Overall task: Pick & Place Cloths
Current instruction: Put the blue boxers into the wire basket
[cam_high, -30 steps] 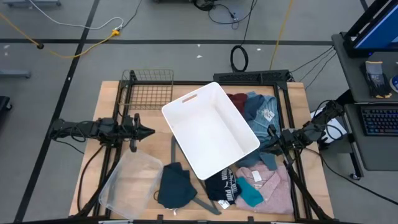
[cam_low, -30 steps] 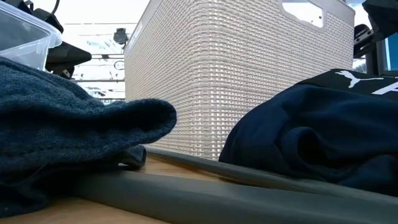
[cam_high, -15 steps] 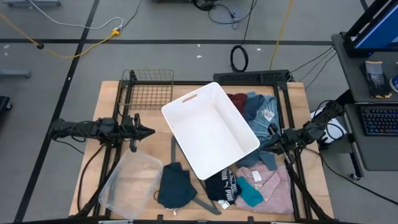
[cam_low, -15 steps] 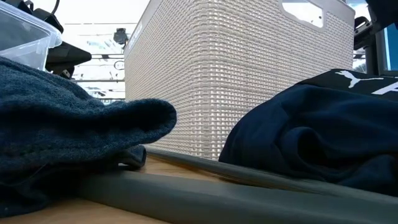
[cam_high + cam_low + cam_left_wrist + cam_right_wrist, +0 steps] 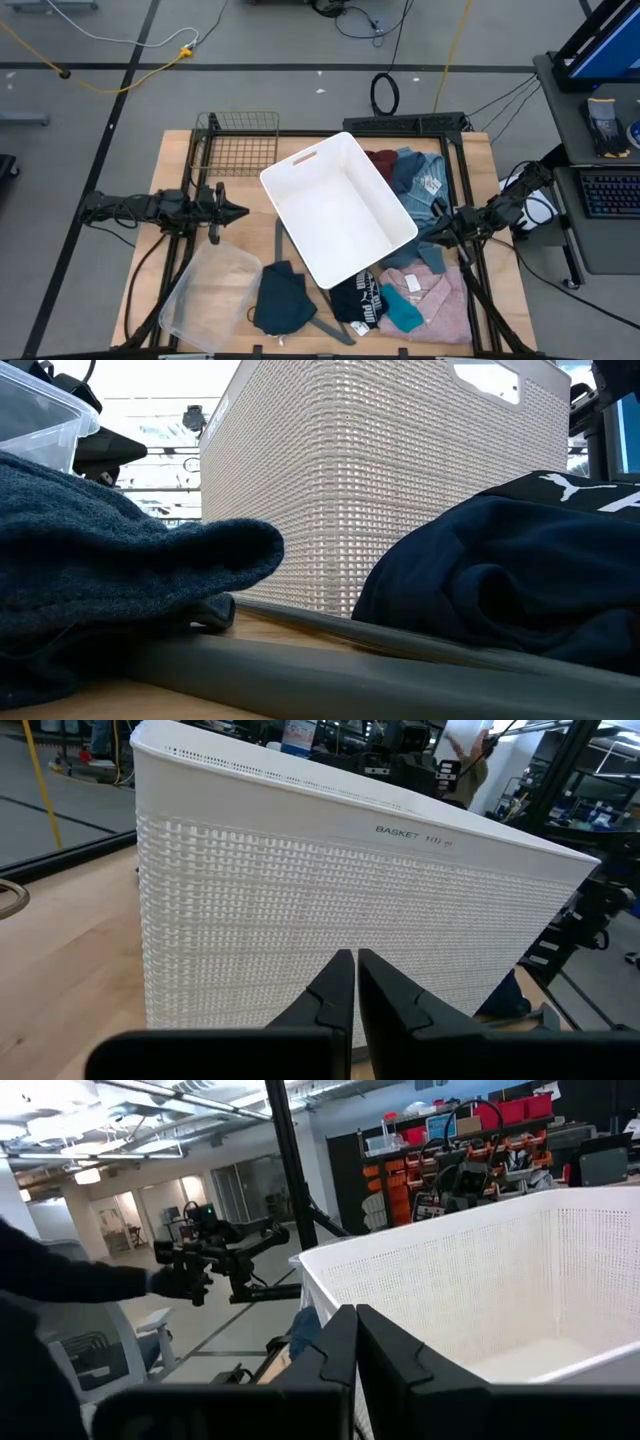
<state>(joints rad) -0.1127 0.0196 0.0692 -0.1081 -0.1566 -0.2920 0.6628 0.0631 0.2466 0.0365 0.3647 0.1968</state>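
- We see the wooden desk (image 5: 170, 165) carrying everything; a large white perforated plastic basket (image 5: 338, 208) stands at its centre, empty inside.
- A clear plastic tub (image 5: 207, 293) sits at the near left corner, and a wire grid rack (image 5: 236, 142) at the far left.
- We count the cloths in two groups. Right of the basket, toward the far side: a maroon garment (image 5: 382, 161) beside a light-blue shirt with a white tag (image 5: 420, 180).
- Near edge, left to right: a navy garment (image 5: 283, 298), a black garment with white print (image 5: 356, 299) touching the basket's near corner, a teal garment (image 5: 402, 310) lying on a pink shirt (image 5: 438, 296).
- A grey plastic hanger (image 5: 330, 329) lies partly under the navy garment.
- Left gripper (image 5: 241, 212): held just left of the basket, jaws together, holding nothing, per the left wrist view.
- Right gripper (image 5: 436, 211): above the light-blue shirt at the basket's right wall, jaws together, holding nothing.
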